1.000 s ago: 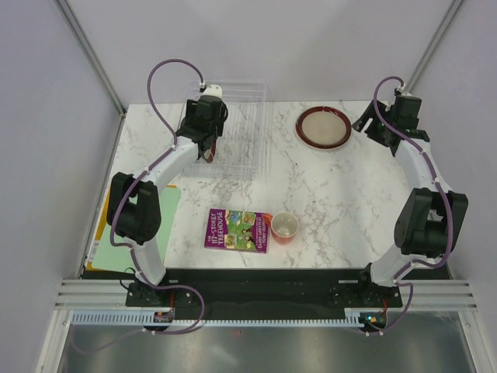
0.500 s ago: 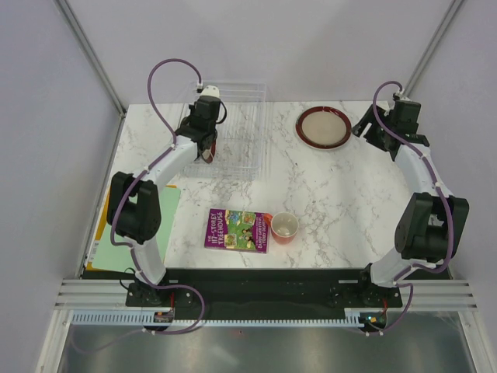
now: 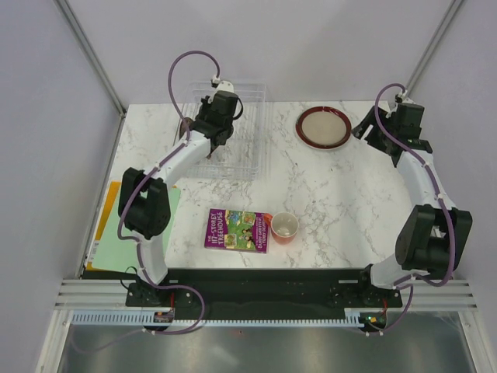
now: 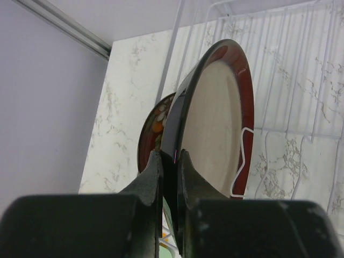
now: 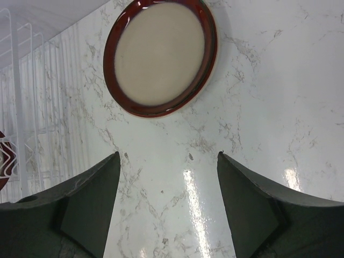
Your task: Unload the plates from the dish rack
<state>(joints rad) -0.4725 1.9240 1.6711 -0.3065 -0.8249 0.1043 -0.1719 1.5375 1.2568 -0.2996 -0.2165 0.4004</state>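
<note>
**Left arm.** The left gripper [image 4: 171, 157] has its jaws pinched on the dark rim of a cream plate with a red border [image 4: 217, 123]. The plate stands on edge between the fingers. Just behind it a patterned plate [image 4: 155, 126] is partly hidden, and we cannot tell whether the two touch. The clear dish rack [image 4: 293, 64] lies under and beyond both, its ribs showing white against the marble table [image 4: 126, 107].

**Change.** Over the last second the left wrist rises a little over the rack, and the cable loop rises with it. The grip closes during that second. We judge that the plate is coming up out of its slot, so this is the lift stage of one unload. Whether its lower edge clears the ribs is not visible.

**Right arm.** The right gripper [image 5: 166, 188] has its jaws spread wide with nothing between them. It hangs over bare marble, near a second cream plate [image 5: 160, 56] that lies flat on the table, out of the rack. It shifts only slightly in that second. At the left edge of the right wrist view a red patterned plate [image 5: 4, 161] sits in the rack, so at least one other plate remains to unload.

**Writing.** The purple book [image 3: 238, 230] beside the orange cup [image 3: 284, 227] reads "STOREY TREEHOUSE". The number before it is too small to read. We see no brand marks.
</note>
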